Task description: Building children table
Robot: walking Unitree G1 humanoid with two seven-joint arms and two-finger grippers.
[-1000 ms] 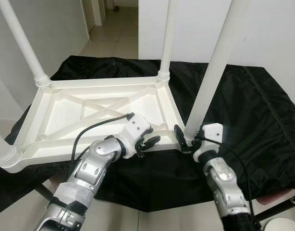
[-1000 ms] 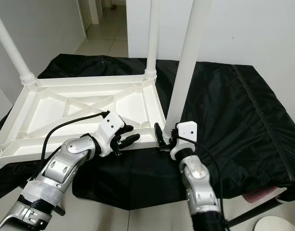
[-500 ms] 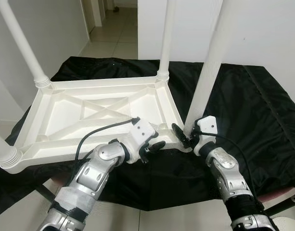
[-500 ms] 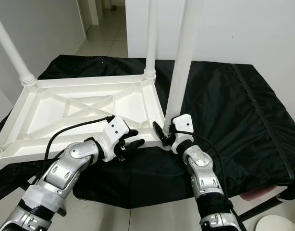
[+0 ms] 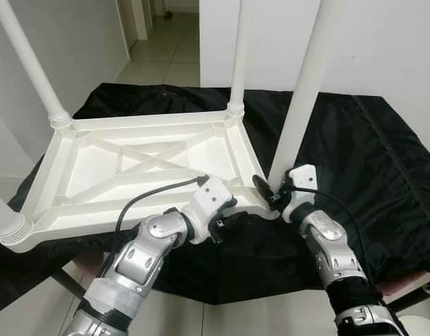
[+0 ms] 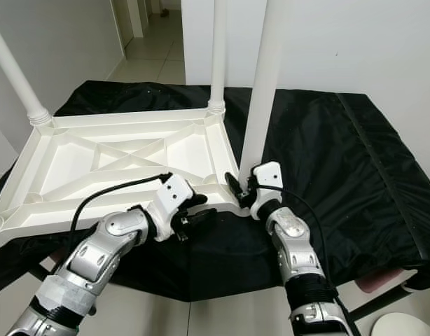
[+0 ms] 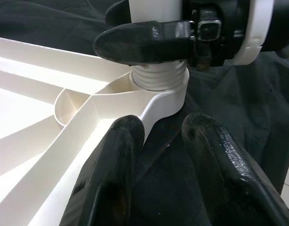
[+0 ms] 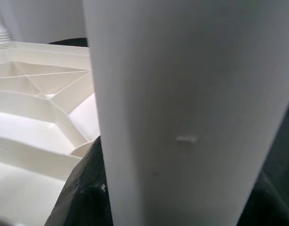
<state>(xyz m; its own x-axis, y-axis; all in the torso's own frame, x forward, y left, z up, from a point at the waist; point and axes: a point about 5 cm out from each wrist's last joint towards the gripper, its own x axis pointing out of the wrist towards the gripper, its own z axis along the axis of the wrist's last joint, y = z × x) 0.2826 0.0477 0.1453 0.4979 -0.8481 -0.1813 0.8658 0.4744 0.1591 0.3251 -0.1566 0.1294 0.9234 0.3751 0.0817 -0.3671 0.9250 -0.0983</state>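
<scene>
The white plastic children's table (image 5: pixel 141 164) lies upside down on a worktop draped in black cloth (image 5: pixel 362 168), its rectangular underside facing up and showing a smooth, moulded frame of raised ribs that cross in an X between the rim walls. Its long axis runs across the robot's front, slightly skewed, from the near-left corner toward the right. Round, smooth white legs stand up out of ribbed collars at the corners, pointing toward the ceiling: a far-left leg (image 5: pixel 29 63), a far-right leg (image 5: pixel 237 59), and the near-right leg (image 5: pixel 302 91), which leans a little to the right as it rises. The right gripper (image 5: pixel 269 194) is clamped around the base of that near-right leg, just above its threaded collar (the left wrist view shows one black finger (image 7: pixel 144 42) wrapped across the leg over the ridged socket). The left gripper (image 5: pixel 229 218) sits at the table's near rim just left of that corner, its glossy black fingers (image 7: pixel 111 174) parted, one touching the rim's outer edge and the other resting over the cloth beside it, gripping nothing. The floor beyond is pale tile.
</scene>
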